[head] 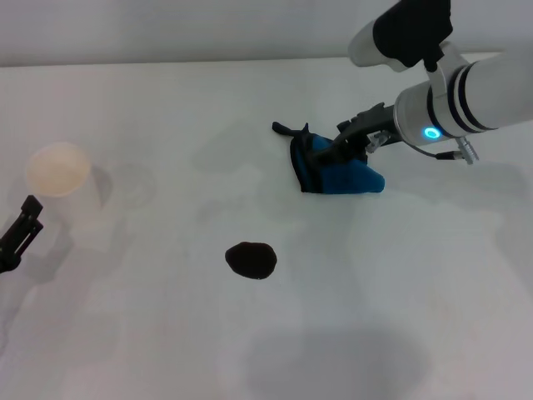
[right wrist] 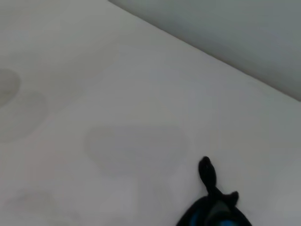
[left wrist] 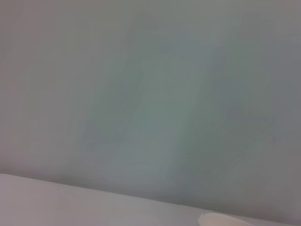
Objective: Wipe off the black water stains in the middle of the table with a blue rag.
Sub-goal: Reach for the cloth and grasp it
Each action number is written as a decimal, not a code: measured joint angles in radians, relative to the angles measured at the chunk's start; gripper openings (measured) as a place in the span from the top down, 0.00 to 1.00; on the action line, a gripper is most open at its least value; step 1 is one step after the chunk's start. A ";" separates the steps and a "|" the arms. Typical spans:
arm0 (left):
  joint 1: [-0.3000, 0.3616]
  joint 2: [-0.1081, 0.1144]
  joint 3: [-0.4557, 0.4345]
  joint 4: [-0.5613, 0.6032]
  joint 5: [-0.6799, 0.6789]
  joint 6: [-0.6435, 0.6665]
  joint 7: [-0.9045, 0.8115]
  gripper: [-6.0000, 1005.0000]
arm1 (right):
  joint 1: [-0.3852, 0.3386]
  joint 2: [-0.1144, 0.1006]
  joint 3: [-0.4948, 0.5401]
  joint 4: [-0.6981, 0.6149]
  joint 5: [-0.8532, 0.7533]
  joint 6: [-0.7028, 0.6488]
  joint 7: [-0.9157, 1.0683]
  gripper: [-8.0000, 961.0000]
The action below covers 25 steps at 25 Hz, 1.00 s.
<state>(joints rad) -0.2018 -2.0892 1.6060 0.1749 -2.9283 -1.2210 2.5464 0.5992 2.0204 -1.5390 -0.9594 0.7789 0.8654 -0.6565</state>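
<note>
The black water stains [head: 251,260] serve as the landmark: one dark oval blotch on the white table [head: 400,308], untouched and with nothing on it. The blue rag [head: 337,173] sits bunched up beyond the blotch, toward the far edge and off to the robot's right, well apart from it. The right gripper [head: 326,152] reaches in at the rag from the right, its fingers closed on the rag's upper folds; the cloth looks gathered up into a peak there, with a black-edged corner [right wrist: 207,172] trailing away on the tabletop. The left gripper [head: 18,232] is parked far to the left of the blotch, near a pale paper cup [head: 60,177]; whether its fingers are apart or together cannot be told.

The step in hand appears to be picking up the rag, with no wiping begun. The next move likely calls for carrying the rag nearer and leftward until it lies over the blotch, pressing it flat, then rubbing across.
</note>
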 joint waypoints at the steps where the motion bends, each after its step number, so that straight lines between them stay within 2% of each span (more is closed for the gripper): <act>1: -0.002 0.000 0.000 0.000 0.000 0.000 0.000 0.13 | 0.001 0.000 0.002 0.010 0.004 -0.007 0.000 0.19; 5: -0.008 0.002 0.000 -0.001 0.000 0.000 0.000 0.13 | 0.000 -0.002 0.004 0.039 0.016 -0.027 0.000 0.19; 21: -0.025 0.003 0.000 -0.003 0.000 0.009 0.004 0.13 | -0.010 0.001 0.000 0.082 0.017 -0.076 0.001 0.32; 25: -0.033 0.003 0.000 -0.007 0.000 0.010 0.005 0.13 | -0.004 0.001 -0.003 0.095 0.017 -0.078 0.002 0.44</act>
<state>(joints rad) -0.2349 -2.0863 1.6060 0.1682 -2.9283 -1.2114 2.5515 0.5949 2.0218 -1.5421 -0.8644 0.7963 0.7873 -0.6550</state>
